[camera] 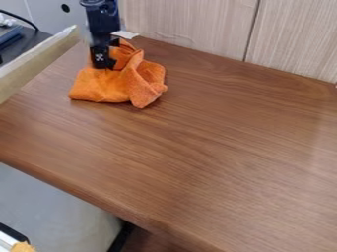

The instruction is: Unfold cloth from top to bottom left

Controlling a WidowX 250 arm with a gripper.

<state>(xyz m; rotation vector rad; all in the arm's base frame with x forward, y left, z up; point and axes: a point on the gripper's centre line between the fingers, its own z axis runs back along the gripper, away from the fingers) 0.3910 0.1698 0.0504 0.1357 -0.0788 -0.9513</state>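
The cloth sits in a heap near the far left corner of the table, and from the look of it most of the unfolding is left to do. The gripper hangs right down at the heap's upper part, with orange folds behind it and to its right in the view. Whether it has a pinch of fabric or is only resting against it, I can't tell; nor can I make out if it's open or closed. What I can see is that the near left part of the cloth lies fairly low, with a smooth edge running out to a corner, so that bit looks close to spread. The rest is another matter: the right side is twisted into thick, overlapping folds, and the top rises in a loop beside the gripper, short of the wall. I'd call it early going, the arm in place but the top layer not laid over. What's left, I reckon, is to get a sure hold on that upper fold, lift it, bring it across towards the bottom left, lower it and let go. The crumpled right side may well drag along in a lump, and could want a second pull before the job passes for done.
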